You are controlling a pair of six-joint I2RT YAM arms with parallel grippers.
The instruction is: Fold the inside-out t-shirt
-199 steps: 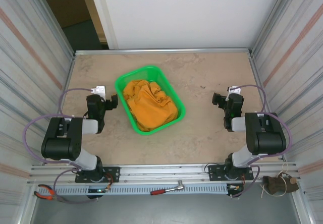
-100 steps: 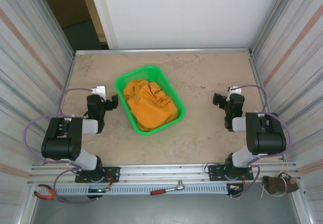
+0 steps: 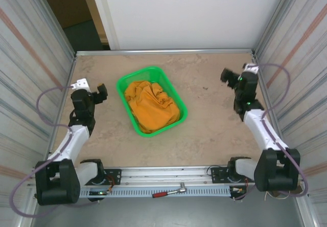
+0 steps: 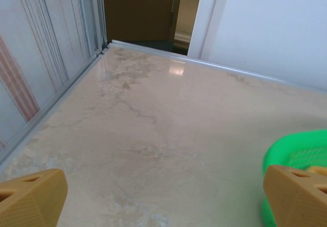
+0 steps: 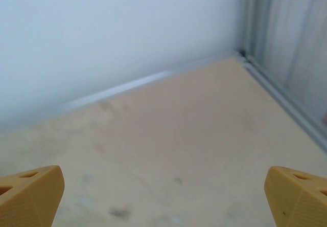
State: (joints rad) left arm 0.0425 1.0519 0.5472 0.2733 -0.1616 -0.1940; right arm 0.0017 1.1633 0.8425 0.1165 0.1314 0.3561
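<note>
Inside-out t-shirt point(image 3: 152, 107) being shown bunched in green basket point(image 3: 134, 75).
Orange-yellow cloth is being seen crumpled w/ deep folds, mid table point(image 3: 204, 130); left gripper point(image 3: 97, 92) & right gripper point(image 3: 231, 77) are being held w/ jaws wide, nothing gripped.

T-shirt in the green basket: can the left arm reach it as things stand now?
Probably yes. The left gripper hangs open left of the green basket, nothing lies between, and the orange t-shirt sits uncovered inside; only the rim must be cleared.
</note>
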